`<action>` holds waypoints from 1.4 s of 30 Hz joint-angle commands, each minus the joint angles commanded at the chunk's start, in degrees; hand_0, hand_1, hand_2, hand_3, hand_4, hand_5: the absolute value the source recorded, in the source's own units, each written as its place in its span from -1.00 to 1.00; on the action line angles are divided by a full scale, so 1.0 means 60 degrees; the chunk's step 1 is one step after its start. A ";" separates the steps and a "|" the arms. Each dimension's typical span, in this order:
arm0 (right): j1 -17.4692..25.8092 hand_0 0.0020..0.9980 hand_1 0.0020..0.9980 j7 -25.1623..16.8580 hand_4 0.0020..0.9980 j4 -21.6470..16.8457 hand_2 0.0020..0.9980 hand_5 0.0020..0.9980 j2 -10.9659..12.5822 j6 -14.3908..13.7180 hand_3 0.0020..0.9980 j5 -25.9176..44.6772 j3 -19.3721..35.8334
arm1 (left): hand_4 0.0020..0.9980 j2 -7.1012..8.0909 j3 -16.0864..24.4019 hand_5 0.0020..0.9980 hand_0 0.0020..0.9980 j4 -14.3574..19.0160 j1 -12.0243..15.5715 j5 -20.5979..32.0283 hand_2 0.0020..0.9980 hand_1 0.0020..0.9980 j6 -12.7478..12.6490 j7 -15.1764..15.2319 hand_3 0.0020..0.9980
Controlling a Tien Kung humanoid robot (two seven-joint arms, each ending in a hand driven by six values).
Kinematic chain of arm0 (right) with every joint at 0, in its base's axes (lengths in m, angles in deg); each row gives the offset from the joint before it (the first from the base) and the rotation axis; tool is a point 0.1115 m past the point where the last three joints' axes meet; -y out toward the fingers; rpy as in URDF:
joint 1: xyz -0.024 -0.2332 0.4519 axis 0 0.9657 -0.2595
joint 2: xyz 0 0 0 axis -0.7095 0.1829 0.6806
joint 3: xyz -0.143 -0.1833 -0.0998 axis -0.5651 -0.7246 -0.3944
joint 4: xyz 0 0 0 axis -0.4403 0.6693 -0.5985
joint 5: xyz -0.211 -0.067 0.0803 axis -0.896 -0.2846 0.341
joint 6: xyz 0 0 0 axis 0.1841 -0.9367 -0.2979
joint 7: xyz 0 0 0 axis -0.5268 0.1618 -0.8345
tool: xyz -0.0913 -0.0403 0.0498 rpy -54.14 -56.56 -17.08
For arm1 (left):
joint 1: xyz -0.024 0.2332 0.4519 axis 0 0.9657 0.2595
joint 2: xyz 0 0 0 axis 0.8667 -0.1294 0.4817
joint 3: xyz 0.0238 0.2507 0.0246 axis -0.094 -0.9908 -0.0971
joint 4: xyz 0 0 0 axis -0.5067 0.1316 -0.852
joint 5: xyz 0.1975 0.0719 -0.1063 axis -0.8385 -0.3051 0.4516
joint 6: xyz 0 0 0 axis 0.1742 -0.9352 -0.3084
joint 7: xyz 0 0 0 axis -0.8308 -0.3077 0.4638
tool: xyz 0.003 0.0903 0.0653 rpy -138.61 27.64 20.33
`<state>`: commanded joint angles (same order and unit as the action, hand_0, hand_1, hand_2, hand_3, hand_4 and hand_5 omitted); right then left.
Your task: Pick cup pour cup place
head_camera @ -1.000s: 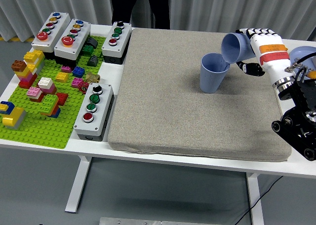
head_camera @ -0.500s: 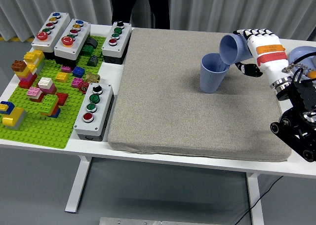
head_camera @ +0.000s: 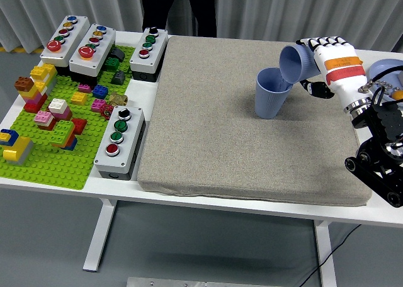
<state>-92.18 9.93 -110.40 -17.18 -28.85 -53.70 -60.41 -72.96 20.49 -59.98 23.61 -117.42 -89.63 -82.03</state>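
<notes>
While the right robot hand [head_camera: 322, 60] holds the tilted blue cup [head_camera: 295, 61] up off the grey mat [head_camera: 214, 129], that cup's mouth points down and to the hand's left, directly over the open rim of the upright blue cup [head_camera: 272, 93] standing on the mat. This is the relation the pour depends on: the held cup's long axis runs roughly sideways, sloping from its base in the palm down towards its lip, and the lip sits just above and overlapping the far right edge of the standing cup's rim. Whether the two cups touch cannot be told from this view.

The fingers are curled closed round the base end of the tilted cup, white knuckles on top, with the thumb showing dark below. The forearm comes in from the right edge and rises towards the wrist, which is rolled so the palm faces left. I judge the pour to be under way or near its end; nothing can be seen leaving the cup. No left arm shows over the counter [head_camera: 126, 189].
</notes>
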 joint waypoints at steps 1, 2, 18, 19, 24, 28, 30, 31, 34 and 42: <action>-0.0002 0.63 0.26 0.0001 0.30 0.0003 0.07 -0.80 0.0001 0.0000 0.12 0.0001 0.0000 | 0.03 0.0000 -0.0005 0.88 0.52 0.0000 -0.0001 0.0005 0.70 0.62 0.0000 0.0001 0.53; -0.0007 0.63 0.26 0.0006 0.30 0.0001 0.07 -0.80 0.0006 0.0000 0.12 -0.0004 0.0000 | 0.03 0.0001 0.0002 0.88 0.52 0.0000 -0.0005 -0.0003 0.70 0.62 0.0001 -0.0001 0.53; -0.0076 0.64 0.27 0.0066 0.30 0.0010 0.07 -0.81 0.0046 0.0000 0.12 -0.0057 -0.0113 | 0.03 -0.0002 0.0017 0.88 0.52 0.0000 -0.0031 -0.0006 0.70 0.62 0.0000 -0.0004 0.53; -0.0079 0.64 0.27 0.0065 0.30 0.0017 0.07 -0.81 0.0046 0.0000 0.12 -0.0055 -0.0117 | 0.03 -0.0002 0.0015 0.88 0.52 0.0000 -0.0032 -0.0005 0.70 0.62 0.0000 -0.0005 0.53; -0.0108 0.65 0.27 0.0079 0.29 0.0040 0.07 -0.86 0.0055 0.0000 0.12 -0.0054 -0.0117 | 0.03 -0.0006 0.0016 0.88 0.52 0.0000 -0.0043 0.0011 0.70 0.62 0.0001 -0.0006 0.53; -0.0130 0.65 0.27 0.0139 0.29 0.0030 0.07 -0.88 0.0056 0.0000 0.11 -0.0117 -0.0132 | 0.03 -0.0007 0.0031 0.88 0.52 0.0000 -0.0039 -0.0003 0.70 0.62 0.0001 -0.0011 0.53; -0.0136 0.65 0.27 0.0186 0.29 0.0023 0.07 -0.88 0.0055 0.0000 0.11 -0.0160 -0.0153 | 0.03 -0.0005 0.0031 0.88 0.52 0.0000 -0.0033 0.0000 0.70 0.62 0.0002 -0.0011 0.53; -0.0138 0.65 0.27 0.0208 0.29 0.0013 0.07 -0.88 0.0058 0.0000 0.11 -0.0172 -0.0157 | 0.03 -0.0006 0.0029 0.88 0.52 0.0000 -0.0035 0.0005 0.70 0.62 0.0001 -0.0009 0.53; -0.0135 0.65 0.27 0.0267 0.28 -0.0029 0.07 -0.89 0.0057 0.0000 0.11 -0.0186 -0.0148 | 0.03 -0.0006 0.0019 0.88 0.52 0.0000 -0.0038 0.0019 0.70 0.62 0.0002 -0.0008 0.53; -0.0060 0.65 0.27 0.0364 0.28 -0.0124 0.07 -0.89 -0.0007 0.0000 0.11 -0.0137 -0.0067 | 0.03 -0.0011 0.0032 0.88 0.52 0.0000 -0.0027 -0.0004 0.70 0.62 0.0003 -0.0024 0.53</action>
<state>-92.54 12.11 -111.14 -17.22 -28.85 -54.52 -60.81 -73.03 20.69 -59.98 23.45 -117.44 -89.62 -82.17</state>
